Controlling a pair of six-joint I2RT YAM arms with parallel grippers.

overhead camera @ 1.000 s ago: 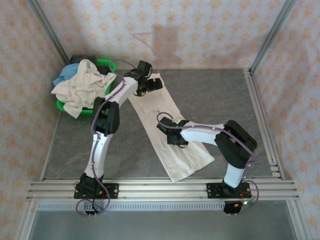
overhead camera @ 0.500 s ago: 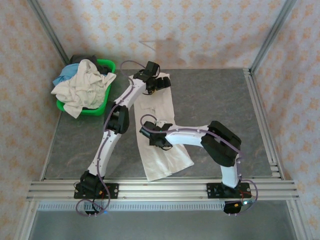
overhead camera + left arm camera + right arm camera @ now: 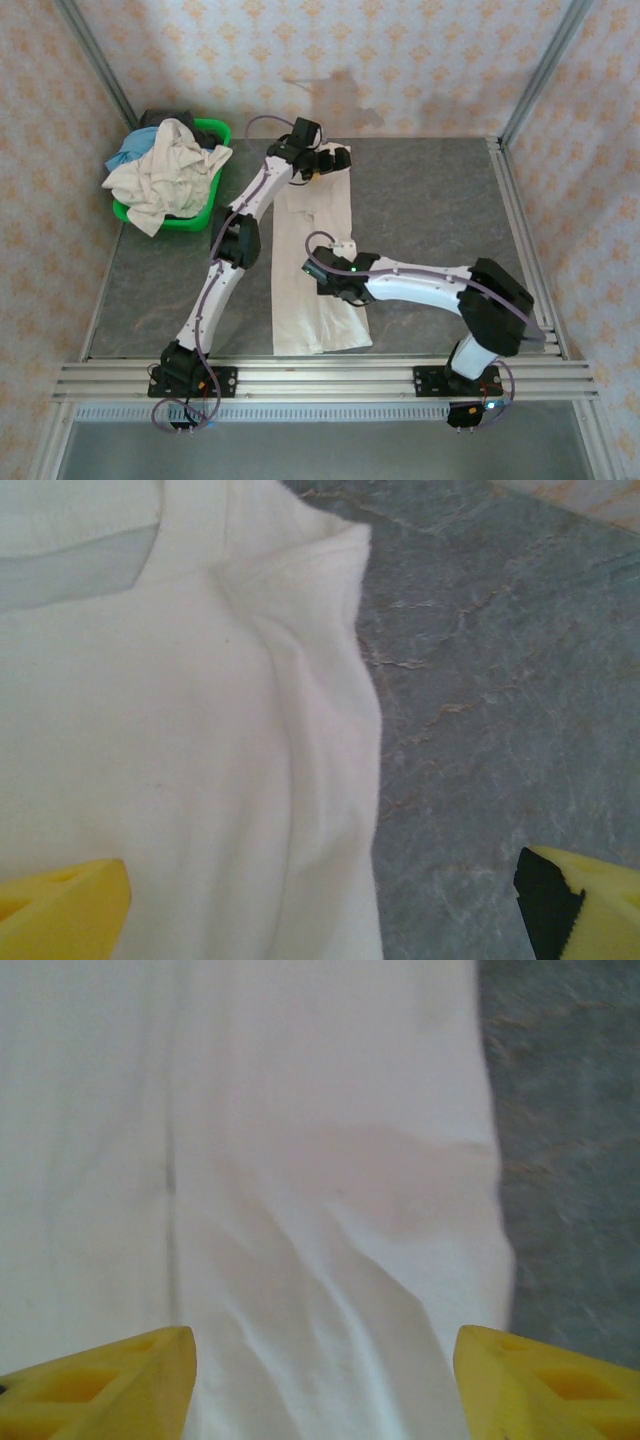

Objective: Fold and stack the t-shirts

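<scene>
Now straightened from its slant, the shirt (image 3: pixel 300 310) lies mid-frame, left gripper (image 3: pixel 320 900) and right gripper (image 3: pixel 320 1370) both released, ready for folding.

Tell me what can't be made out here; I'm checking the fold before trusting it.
- Top view: the left end effector covers the collar end of the white t-shirt; the right end effector and arm cover its middle.
- Top view: the heap in the green basket hides how many shirts it holds.
- Right wrist view: blurred cloth runs off the edges; print cannot be judged.
</scene>
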